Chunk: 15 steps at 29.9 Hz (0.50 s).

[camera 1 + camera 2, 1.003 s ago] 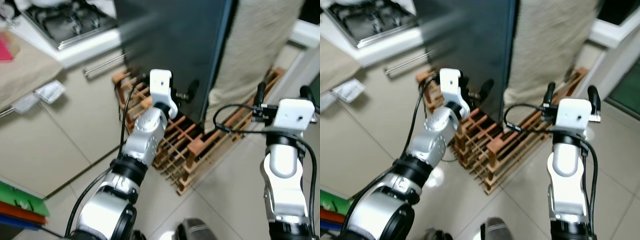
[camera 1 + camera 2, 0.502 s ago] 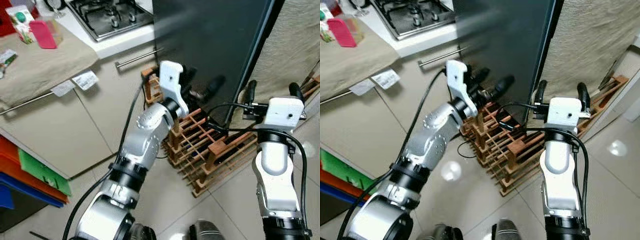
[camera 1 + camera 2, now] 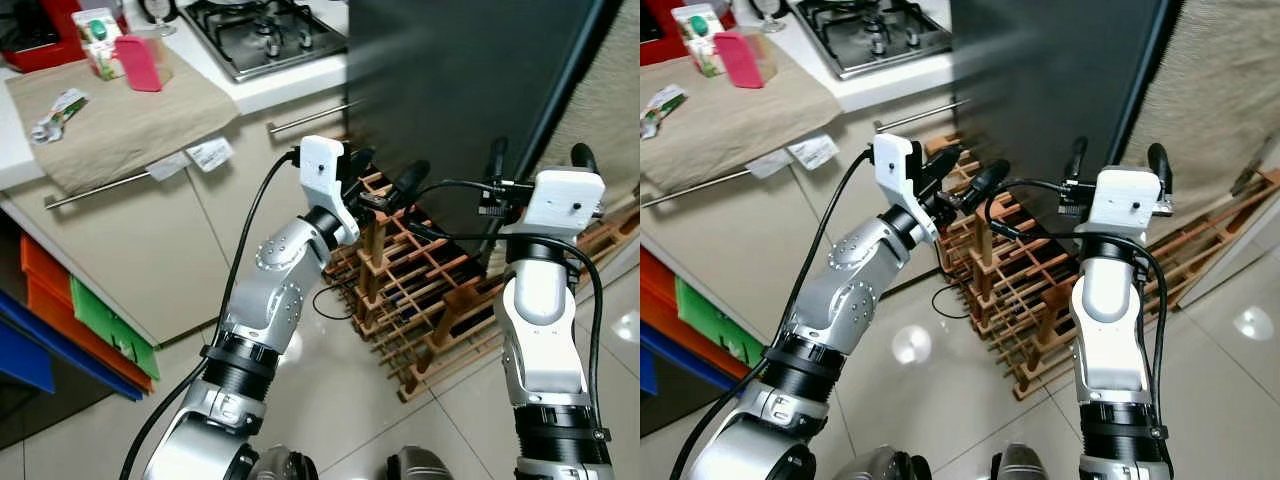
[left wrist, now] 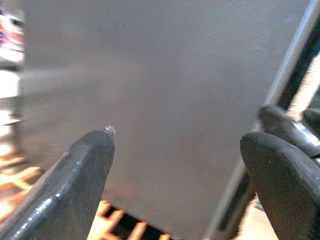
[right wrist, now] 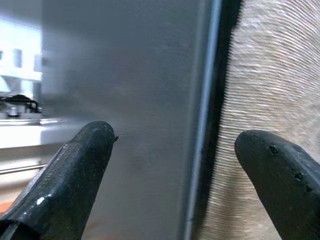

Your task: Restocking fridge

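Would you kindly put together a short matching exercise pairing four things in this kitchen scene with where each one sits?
Things:
1. wooden wine rack
2. gas hob
3. pink container
4. left claw

Places:
A. on the beige cloth
B. on the floor by the dark fridge door
C. set into the white worktop
D. raised, open, facing the fridge door

Pairs: 1-B, 2-C, 3-A, 4-D

Both arms raised forward, left gripper (image 3: 385,180) and right gripper (image 3: 535,160) fingers spread
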Motion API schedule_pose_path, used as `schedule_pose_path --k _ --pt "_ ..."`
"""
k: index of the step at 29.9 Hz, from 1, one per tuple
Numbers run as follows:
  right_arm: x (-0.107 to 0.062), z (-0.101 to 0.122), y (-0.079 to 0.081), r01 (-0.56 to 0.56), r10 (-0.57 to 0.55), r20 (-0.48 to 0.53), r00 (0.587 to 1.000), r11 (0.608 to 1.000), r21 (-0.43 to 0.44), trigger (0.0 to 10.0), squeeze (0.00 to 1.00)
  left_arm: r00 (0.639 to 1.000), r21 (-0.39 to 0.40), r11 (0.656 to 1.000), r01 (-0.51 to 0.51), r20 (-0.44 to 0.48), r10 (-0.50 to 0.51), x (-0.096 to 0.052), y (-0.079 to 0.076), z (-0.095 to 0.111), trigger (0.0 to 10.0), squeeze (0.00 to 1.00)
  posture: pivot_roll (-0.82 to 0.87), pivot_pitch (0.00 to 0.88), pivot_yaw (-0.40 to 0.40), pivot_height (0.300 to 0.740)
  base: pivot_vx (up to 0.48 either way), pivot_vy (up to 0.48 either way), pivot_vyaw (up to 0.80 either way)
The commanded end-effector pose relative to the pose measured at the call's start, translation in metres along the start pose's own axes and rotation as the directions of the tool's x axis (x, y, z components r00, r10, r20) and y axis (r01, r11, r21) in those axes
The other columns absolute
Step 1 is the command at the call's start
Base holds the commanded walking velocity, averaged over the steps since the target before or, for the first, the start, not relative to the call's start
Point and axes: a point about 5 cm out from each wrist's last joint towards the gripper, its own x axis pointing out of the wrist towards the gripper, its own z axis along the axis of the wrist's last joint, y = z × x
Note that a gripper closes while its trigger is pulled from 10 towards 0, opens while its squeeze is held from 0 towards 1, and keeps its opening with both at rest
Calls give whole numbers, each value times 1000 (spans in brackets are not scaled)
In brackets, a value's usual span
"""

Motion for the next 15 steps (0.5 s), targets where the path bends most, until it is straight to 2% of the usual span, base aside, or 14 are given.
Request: schedule_pose_path --k 1,2,4,5,6,7,8,9,10,11,12,15 --pt "-2 3 -2 2 -2 4 1000 1000 14 10000 0 1000 24 999 -26 -6 26 -5 4 0 10000 0 -153 49 69 723 0 0 0" --pt "-5 2 -5 3 -3 -4 1000 1000 9 10000 0 999 33 999 -42 -16 43 -8 6 -2 10000 0 -156 54 69 723 0 0 0" --pt "-15 -2 -12 11 -11 -35 999 1000 -14 10000 0 993 43 993 -110 -46 112 -18 17 -10 10000 0 -167 58 75 723 0 0 -800" --pt "-15 -2 -12 11 -11 -35 999 1000 -14 10000 0 993 43 993 -110 -46 112 -18 17 -10 10000 0 -167 58 75 723 0 0 -800" --pt "-22 -6 -19 27 -29 -58 998 999 -34 10000 0 970 49 971 -233 -61 235 -25 35 -16 10000 0 -190 50 79 723 0 0 -769" --pt "-22 -6 -19 27 -29 -58 998 999 -34 10000 0 970 49 971 -233 -61 235 -25 35 -16 10000 0 -190 50 79 723 0 0 -769" --pt "-23 -7 -20 32 -34 -63 997 999 -39 10000 0 958 51 959 -278 -63 281 -26 42 -18 10000 0 -197 47 80 723 0 0 -769" --pt "-24 -8 -23 31 -34 -66 997 998 -50 10000 0 901 39 905 -425 -76 426 -35 65 -23 10000 0 -205 45 80 723 0 0 -763" --pt "-24 -8 -23 31 -34 -66 997 998 -50 10000 0 901 39 905 -425 -76 426 -35 65 -23 10000 0 -205 45 80 723 0 0 -763" --pt "-25 -10 -26 31 -35 -73 997 998 -57 10000 0 863 31 866 -499 -75 500 -42 76 -24 10000 0 -216 39 79 723 0 0 -769" --pt "-29 -14 -31 27 -33 -87 996 997 -71 10000 0 834 59 836 -546 -62 549 -50 85 -22 10000 0 -216 39 79 723 0 0 -763" --pt "-37 -20 -38 12 -24 -112 993 995 -102 10000 0 829 103 826 -555 -14 559 -59 86 -11 10000 0 -214 32 78 723 0 0 -769"
